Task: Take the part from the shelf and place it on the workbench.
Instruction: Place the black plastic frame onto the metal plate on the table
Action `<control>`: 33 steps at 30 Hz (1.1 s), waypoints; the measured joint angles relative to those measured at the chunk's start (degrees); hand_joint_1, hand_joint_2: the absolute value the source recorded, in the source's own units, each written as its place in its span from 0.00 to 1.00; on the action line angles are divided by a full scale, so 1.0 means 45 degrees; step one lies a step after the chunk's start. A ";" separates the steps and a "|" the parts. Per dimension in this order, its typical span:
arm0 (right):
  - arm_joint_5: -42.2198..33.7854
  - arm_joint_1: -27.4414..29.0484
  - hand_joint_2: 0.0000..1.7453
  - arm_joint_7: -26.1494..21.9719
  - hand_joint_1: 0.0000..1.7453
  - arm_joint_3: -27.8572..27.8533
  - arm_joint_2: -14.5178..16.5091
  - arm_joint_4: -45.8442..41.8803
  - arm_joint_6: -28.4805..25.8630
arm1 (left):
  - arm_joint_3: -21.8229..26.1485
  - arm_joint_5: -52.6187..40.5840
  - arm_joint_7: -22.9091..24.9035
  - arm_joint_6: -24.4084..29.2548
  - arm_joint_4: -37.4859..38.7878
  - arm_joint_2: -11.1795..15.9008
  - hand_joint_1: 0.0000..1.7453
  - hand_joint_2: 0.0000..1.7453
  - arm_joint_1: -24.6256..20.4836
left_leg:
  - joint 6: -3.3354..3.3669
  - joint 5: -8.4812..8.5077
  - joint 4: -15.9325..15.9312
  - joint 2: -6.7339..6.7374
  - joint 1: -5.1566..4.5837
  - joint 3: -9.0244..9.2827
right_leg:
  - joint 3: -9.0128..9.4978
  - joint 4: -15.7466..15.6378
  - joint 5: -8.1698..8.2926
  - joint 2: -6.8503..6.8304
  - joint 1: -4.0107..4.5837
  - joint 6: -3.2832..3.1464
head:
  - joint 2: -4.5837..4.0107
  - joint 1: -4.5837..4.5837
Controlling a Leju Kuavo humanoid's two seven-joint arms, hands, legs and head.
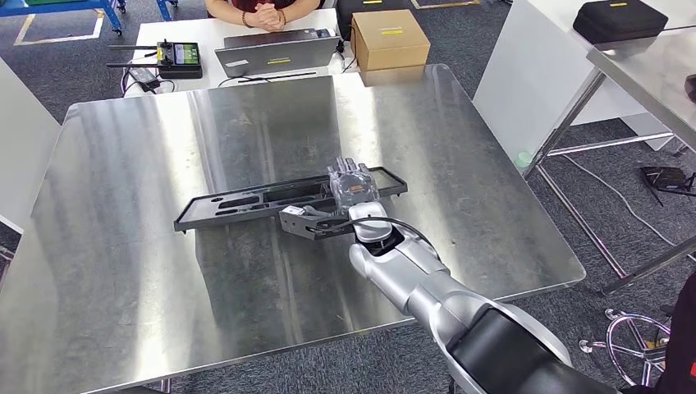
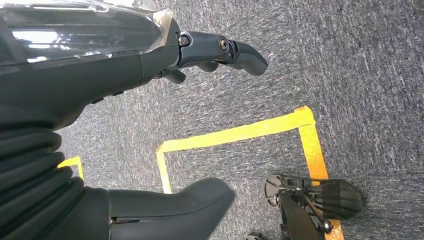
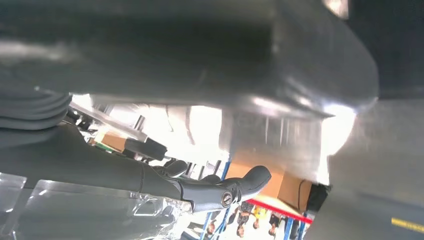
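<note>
Currently the long black moulded plastic part [image 1: 287,199] lies flat on the steel surface [image 1: 164,271], right hand [image 1: 353,185] resting on its 3 o'clock end; grip state cannot be told. Left hand [image 2: 215,50] hangs empty, fingers loosely apart. Risk: lifting away may drag the part. Cardboard box [image 1: 389,38] and laptop [image 1: 275,51] sit at 12 o'clock, side by side.

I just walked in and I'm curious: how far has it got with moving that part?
Mostly done: the long black part already lies flat on the steel workbench. In hand: the right hand rests over the part's right end; whether it grips is unclear. Left: letting go and withdrawing. The left hand hangs over the carpet, holding nothing.
</note>
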 joint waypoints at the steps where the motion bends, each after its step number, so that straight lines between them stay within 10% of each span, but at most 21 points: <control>1: 0.0026 -0.0049 0.00 -0.0039 0.00 -0.0069 0.0006 0.0000 -0.0104 | 0.0018 -0.0005 0.0005 -0.0001 0.0000 -0.0007 0.00 0.00 -0.0001 | 0.0000 0.0000 0.0000 0.0000 0.0000 0.0000 | 0.0001 0.0000 0.0000 0.0000 0.0000 0.0000 | 0.0000 0.0000; 21: 0.0745 -0.1164 0.00 -0.1235 0.00 -0.0647 0.0784 -0.0583 -0.1652 | 0.0161 -0.0047 -0.0202 0.0096 -0.0005 -0.0090 0.00 0.00 -0.0009 | 0.0000 0.0001 0.0000 0.0000 0.0004 0.0009 | 0.0006 0.0003 0.0000 0.0000 -0.0001 0.0000 | 0.0000 0.0001; 28: -0.1949 -0.1111 0.00 -0.4348 0.00 -0.2687 0.1280 -0.1356 -0.2479 | 0.0283 -0.0049 -0.0293 0.0232 -0.0005 -0.0120 0.00 0.00 -0.0009 | 0.0000 0.0001 0.0000 -0.0002 0.0006 0.0010 | 0.0008 0.0003 -0.0001 -0.0001 -0.0001 -0.0001 | 0.0000 0.0001; 33: -0.6002 -0.0534 0.00 -0.8143 0.00 -0.5123 0.1820 -0.3171 -0.0646 | 0.0386 -0.0057 -0.0448 0.0276 -0.0005 -0.0121 0.00 0.00 0.0002 | -0.0001 0.0001 -0.0001 -0.0006 0.0008 0.0011 | 0.0008 0.0005 -0.0002 -0.0004 -0.0002 -0.0002 | 0.0000 0.0001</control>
